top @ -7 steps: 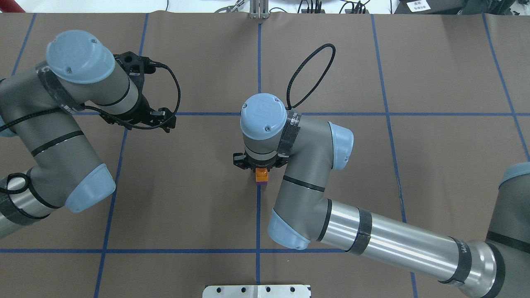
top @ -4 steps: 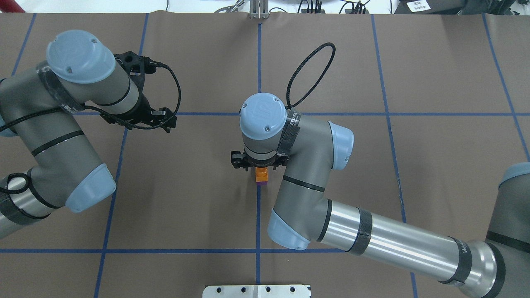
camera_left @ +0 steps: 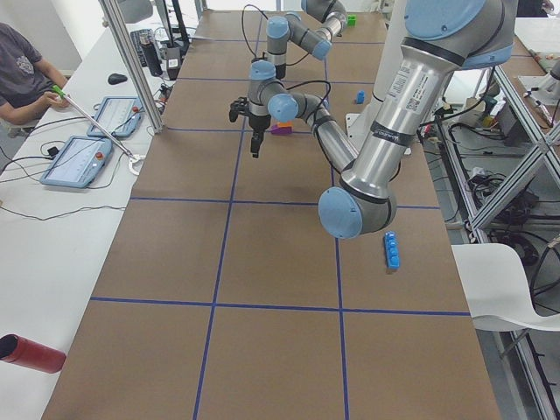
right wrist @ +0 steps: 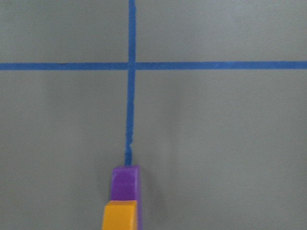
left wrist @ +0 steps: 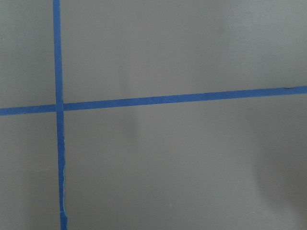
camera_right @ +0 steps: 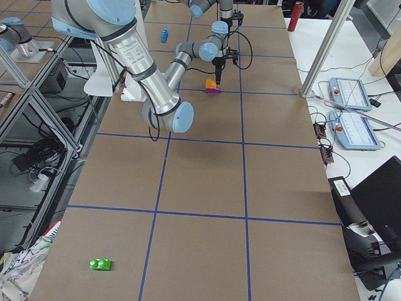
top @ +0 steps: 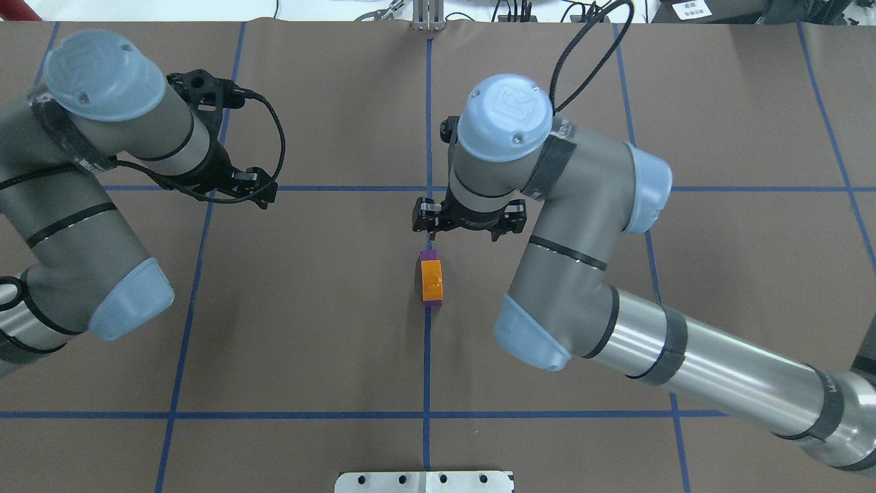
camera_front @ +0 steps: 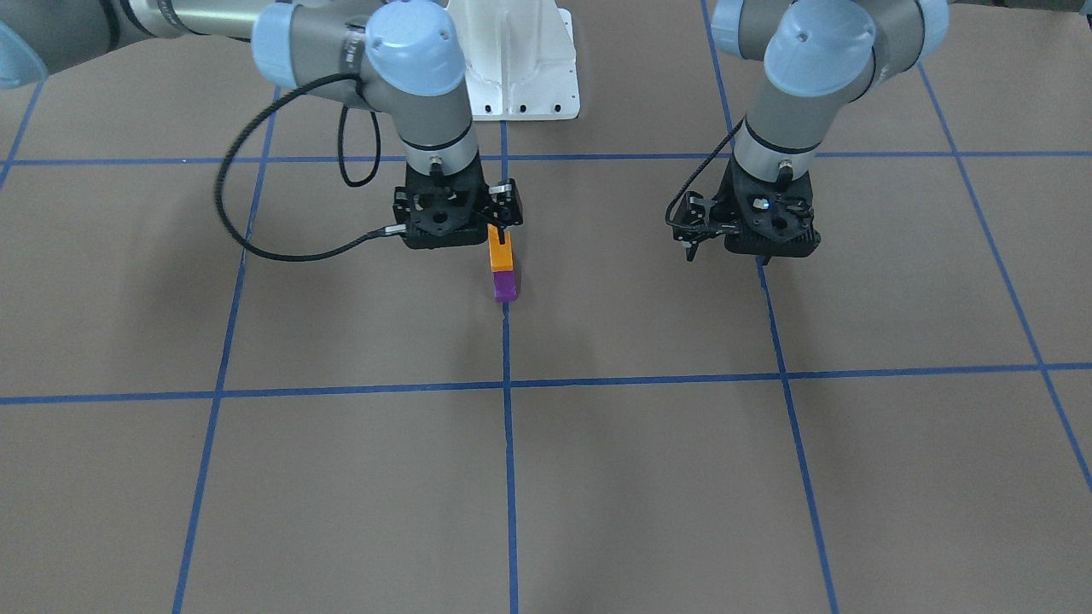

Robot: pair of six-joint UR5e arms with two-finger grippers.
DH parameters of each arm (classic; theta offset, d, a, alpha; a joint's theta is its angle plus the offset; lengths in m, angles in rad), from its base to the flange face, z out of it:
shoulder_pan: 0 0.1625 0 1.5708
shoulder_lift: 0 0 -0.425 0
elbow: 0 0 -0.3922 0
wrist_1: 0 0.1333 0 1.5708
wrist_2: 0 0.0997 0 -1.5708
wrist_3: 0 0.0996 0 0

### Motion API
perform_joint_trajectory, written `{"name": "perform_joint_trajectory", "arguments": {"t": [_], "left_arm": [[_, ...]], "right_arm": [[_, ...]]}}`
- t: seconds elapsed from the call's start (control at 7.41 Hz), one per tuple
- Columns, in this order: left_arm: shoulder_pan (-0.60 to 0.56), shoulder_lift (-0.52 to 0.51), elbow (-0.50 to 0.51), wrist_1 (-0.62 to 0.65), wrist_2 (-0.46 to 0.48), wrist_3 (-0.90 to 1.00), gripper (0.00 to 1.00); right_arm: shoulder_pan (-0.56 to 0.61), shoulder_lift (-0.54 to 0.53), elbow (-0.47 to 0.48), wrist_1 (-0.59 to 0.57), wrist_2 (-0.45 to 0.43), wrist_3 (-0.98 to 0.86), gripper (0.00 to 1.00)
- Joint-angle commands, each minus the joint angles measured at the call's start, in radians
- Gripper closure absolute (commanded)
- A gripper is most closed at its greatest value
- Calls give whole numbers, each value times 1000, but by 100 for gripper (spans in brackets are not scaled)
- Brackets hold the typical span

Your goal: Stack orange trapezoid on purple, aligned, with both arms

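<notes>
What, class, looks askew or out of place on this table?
The orange trapezoid sits on the purple, but purple shows beyond its far end in the overhead view: perhaps an offset, perhaps only the purple's slope. Nothing else stands out.

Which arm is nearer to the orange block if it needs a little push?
Right. The right gripper hangs just beyond the orange trapezoid stacked on the purple; the left gripper is far off sideways.

One orange trapezoid (top: 432, 282) and one purple brick (top: 430, 255) were there, with two arms, the left arm (top: 89, 226) and right arm (top: 568, 205). One long blue brick (camera_left: 391, 249) and one green brick (camera_right: 100, 264) also showed
</notes>
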Motion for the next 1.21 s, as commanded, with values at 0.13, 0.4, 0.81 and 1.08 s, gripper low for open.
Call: {"name": "perform_joint_trajectory", "arguments": {"t": [0.13, 0.4, 0.81, 1.08], "left_arm": [[-221, 184, -44, -3, -136, 359, 0], [-380, 281, -3, -8, -200, 630, 0], [-652, 318, 224, -8, -259, 1050, 0], [-729, 322, 288, -2, -262, 1087, 0]], "right_arm": [[278, -277, 107, -15, 161, -310, 0], [491, -457, 107, -13, 272, -628, 0], [727, -637, 74, -22, 285, -1005, 0], [820, -678, -14, -16, 286, -1180, 0]]}}
